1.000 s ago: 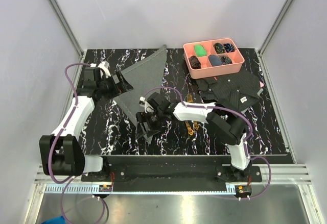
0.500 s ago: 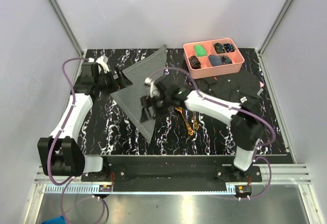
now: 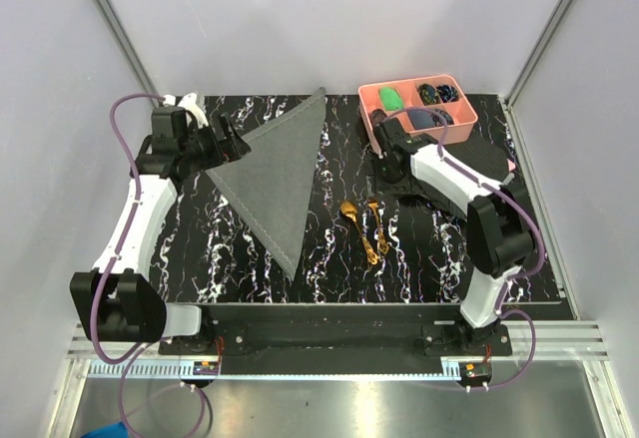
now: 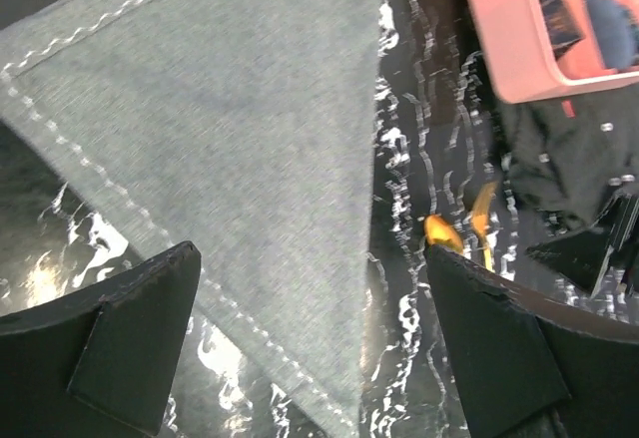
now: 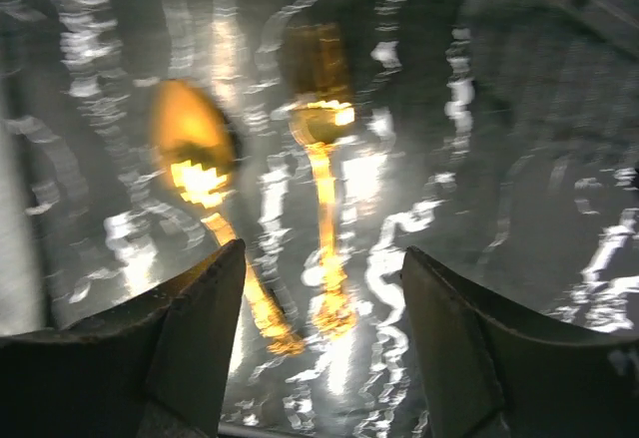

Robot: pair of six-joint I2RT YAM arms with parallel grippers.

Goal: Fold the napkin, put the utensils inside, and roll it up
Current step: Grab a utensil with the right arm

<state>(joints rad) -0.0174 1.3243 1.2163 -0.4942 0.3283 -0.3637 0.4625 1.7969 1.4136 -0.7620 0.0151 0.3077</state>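
From overhead I'm seeing the napkin (image 3: 275,174) lying folded into a flat triangle on the black marbled table (image 3: 329,273), with corners pointing to 12, 9 and 6 o'clock. The left gripper (image 3: 226,140) is hovering at its 10 o'clock edge, fingers parted. The gold spoon (image 3: 351,215) and fork (image 3: 378,224) are lying side by side at the napkin's 3 o'clock, apart from it. The right gripper (image 3: 383,166) is hanging at the fork's 12 o'clock, by the black cloth (image 3: 479,164), with the pink tray (image 3: 419,140) sitting beyond.

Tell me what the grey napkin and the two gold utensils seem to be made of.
The napkin: woven cloth by its look, matte grey, pale stitching along the edges. The spoon and the fork: probably polished metal, gold-coloured; they glare and reflect light.
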